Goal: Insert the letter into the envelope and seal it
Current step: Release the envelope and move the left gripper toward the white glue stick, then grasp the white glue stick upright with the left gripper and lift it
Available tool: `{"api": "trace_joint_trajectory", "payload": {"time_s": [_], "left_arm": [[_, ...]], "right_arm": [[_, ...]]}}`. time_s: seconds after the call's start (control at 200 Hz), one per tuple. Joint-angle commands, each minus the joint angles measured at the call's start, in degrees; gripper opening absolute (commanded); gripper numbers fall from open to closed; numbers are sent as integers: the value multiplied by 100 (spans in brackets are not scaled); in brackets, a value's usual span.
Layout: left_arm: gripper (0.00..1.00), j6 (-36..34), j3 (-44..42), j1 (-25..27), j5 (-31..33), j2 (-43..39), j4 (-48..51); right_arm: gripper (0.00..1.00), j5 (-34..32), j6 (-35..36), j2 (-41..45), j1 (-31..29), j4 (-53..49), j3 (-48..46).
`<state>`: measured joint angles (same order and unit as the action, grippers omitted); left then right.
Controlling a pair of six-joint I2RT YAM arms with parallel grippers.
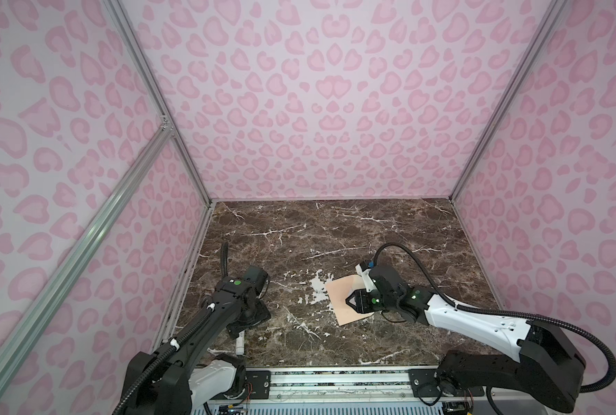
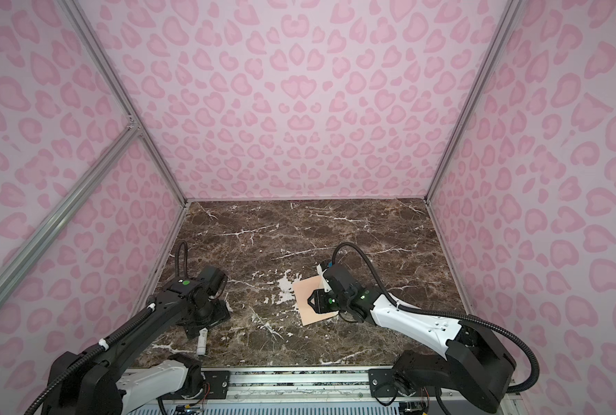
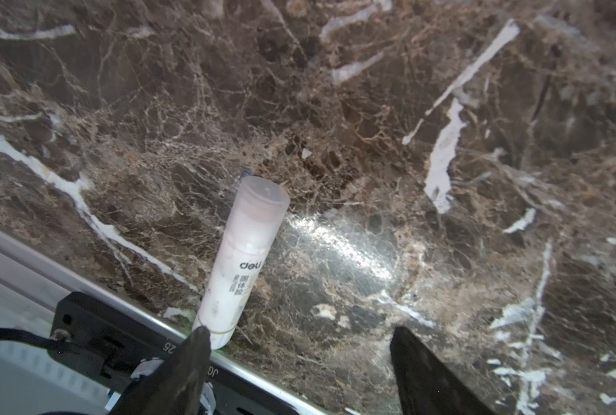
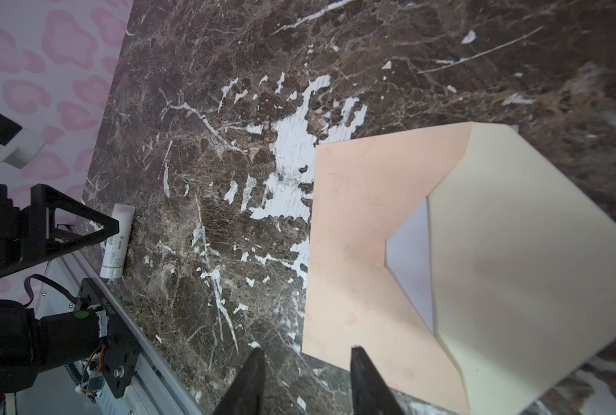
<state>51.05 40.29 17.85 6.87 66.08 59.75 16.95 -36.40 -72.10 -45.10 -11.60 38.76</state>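
Note:
The peach envelope lies flat on the marble top with its pale triangular flap folded open. A whitish-grey strip of the letter shows inside its mouth; the rest is hidden. My right gripper hovers at the envelope's near corner, open part-way, with nothing between its fingers. In both top views it sits over the envelope. My left gripper is open wide at the table's front left. One fingertip is at the base of a white glue stick, which lies outside the jaws.
The glue stick lies near the front edge, beside the metal rail. Pink patterned walls close in the table on three sides. From the right wrist view the left gripper stands over the glue stick.

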Motion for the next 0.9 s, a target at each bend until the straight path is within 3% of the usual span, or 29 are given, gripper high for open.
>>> {"api": "trace_joint_trajectory", "payload": {"time_s": [0.0,0.315,0.595,0.9], "left_arm": [[83,111,2,-112,101,150,-148],[85,10,-47,-361,259,1010,-451],[82,-98,-155,-425,125,1217,-691],[59,-177,-357,-334,-490,1157,-996]], "right_arm": [[42,28,3,20,-12,114,-42],[41,185,-26,-5,-14,274,-201],[40,159,-44,47,-21,268,-274],[40,143,-51,-12,-17,262,-238]]}}
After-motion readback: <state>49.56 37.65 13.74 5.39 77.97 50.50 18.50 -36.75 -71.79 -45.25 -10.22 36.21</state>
